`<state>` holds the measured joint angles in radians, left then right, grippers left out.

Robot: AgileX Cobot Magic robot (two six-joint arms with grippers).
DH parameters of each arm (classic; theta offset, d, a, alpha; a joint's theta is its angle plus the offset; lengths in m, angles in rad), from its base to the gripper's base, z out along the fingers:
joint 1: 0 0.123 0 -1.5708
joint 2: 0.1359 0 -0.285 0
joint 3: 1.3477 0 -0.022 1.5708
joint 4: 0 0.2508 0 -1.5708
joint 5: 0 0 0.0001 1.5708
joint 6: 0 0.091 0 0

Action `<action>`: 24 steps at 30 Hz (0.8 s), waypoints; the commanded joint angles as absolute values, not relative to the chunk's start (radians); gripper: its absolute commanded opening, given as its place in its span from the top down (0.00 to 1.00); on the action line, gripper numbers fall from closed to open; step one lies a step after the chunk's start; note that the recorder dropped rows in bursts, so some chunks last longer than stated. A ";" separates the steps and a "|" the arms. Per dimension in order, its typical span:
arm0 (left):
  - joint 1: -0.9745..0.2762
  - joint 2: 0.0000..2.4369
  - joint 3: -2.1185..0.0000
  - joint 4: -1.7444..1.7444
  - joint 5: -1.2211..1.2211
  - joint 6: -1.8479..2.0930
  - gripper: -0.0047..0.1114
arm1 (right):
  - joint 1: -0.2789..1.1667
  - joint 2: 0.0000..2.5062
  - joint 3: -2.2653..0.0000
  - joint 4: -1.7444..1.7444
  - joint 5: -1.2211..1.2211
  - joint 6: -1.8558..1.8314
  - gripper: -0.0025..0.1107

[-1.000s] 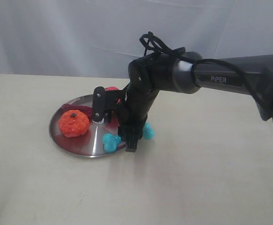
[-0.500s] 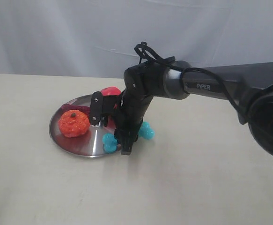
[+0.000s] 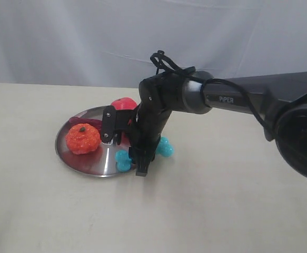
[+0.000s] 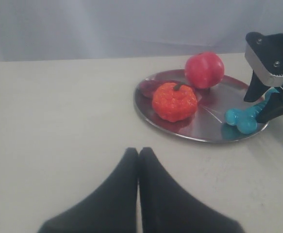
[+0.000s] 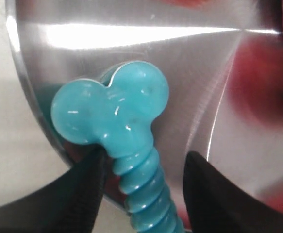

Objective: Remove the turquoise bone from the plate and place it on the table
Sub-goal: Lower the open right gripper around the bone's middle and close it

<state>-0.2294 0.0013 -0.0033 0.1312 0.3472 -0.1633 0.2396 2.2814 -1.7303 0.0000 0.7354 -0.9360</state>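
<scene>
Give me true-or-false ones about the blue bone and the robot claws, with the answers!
The turquoise bone lies in the middle of the plate. False: one knob rests by the rim, the shaft crossing it.
The right gripper is open, one finger each side of the bone's shaft. True.
The left gripper grips the orange toy. False: it is shut, away from the plate.
The orange toy and the red toy sit on the plate. True.

From here I see a flat matte beige worktop (image 3: 221, 211) backed by a pale grey-white creased cloth backdrop (image 3: 63, 42), softly and evenly lit.
</scene>
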 commanded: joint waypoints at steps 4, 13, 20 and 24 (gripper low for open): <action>-0.232 0.000 0.000 0.132 0.346 -0.164 0.96 | 0.235 2.300 -1.734 0.000 0.730 -0.928 0.58; -0.232 0.000 0.000 0.132 0.346 -0.164 0.96 | 0.235 2.300 -1.757 0.000 0.701 -0.928 0.98; -0.232 0.000 0.000 0.132 0.346 -0.164 0.96 | 0.235 2.283 -1.813 0.000 0.753 -0.913 0.98; -0.232 0.000 0.000 0.132 0.346 -0.164 0.96 | 0.235 2.248 -1.817 0.000 0.771 -0.909 0.98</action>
